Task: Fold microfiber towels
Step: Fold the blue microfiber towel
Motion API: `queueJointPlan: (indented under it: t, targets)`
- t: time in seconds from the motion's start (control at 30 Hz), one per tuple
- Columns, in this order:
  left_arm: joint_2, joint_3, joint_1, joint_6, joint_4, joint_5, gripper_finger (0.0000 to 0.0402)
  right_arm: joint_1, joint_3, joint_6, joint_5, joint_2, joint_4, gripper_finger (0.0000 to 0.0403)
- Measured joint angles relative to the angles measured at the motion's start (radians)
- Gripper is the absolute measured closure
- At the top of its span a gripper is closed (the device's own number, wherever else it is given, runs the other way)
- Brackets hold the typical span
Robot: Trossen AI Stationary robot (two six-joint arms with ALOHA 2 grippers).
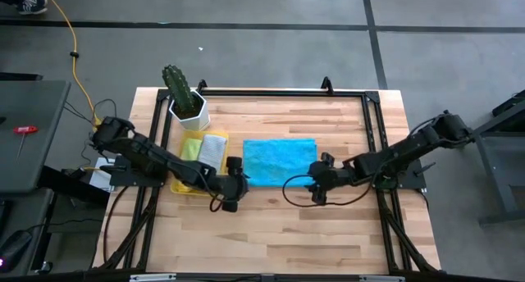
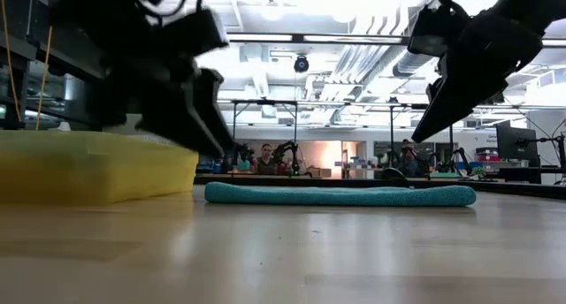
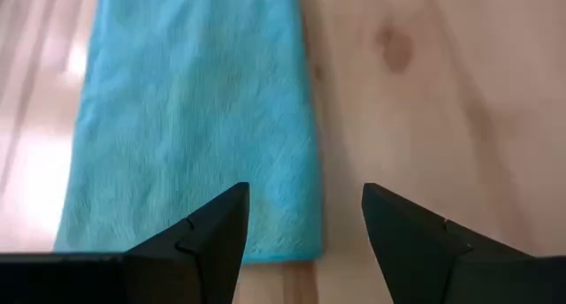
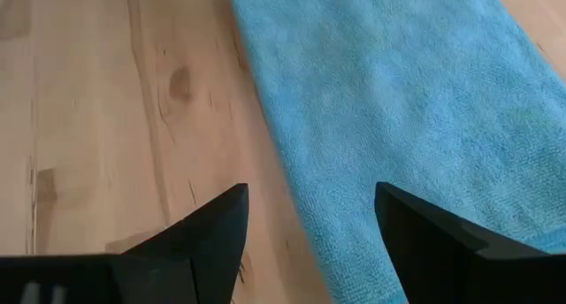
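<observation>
Lies flat near the table's (image 1: pixel 279 225) middle: light blue towel (image 1: pixel 280 161), folded into a rectangle, long axis running from the left arm's side to the right arm's side. Seen in the low view as a low, even roll (image 2: pixel 340 195) resting on the wood. Bare wood on the near side, wide and free; at the far side, a strip of wood up to the black frame rail (image 1: pixel 279 93).

Hovers at the towel's near left corner, fingers spread apart and holding nothing: left gripper (image 1: pixel 233 186), with that corner between the tips in its wrist view (image 3: pixel 305 220). Hovers just off the near right corner, likewise spread and holding nothing: right gripper (image 1: pixel 319 180).

Just beside the towel's left end: yellow tray (image 1: pixel 185 184), carrying 2 folded cloths, lime green (image 1: pixel 191 149) and grey (image 1: pixel 213 150). Beyond the tray: potted cactus (image 1: pixel 185 97).
</observation>
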State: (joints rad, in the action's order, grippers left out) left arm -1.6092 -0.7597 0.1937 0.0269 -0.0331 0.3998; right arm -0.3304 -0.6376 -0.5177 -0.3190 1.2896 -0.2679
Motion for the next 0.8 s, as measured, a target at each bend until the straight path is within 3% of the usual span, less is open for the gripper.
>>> queueJointPlan:
  t: [0.23, 0.47, 0.8]
  targets:
    - [-0.089, -0.031, -0.029, -0.013, -0.019, -0.025, 0.0193, 0.003, 0.000, 0.002, -0.003, 0.000, 0.000, 0.0166]
    - [-0.145, -0.151, -0.032, -0.066, -0.264, -0.030, 0.0193, 0.003, 0.000, 0.000, -0.003, 0.000, 0.002, 0.0166]
    - [-0.232, -0.203, -0.031, -0.058, -0.290, -0.074, 0.0196, 0.003, 0.000, 0.001, -0.003, 0.000, 0.003, 0.0166]
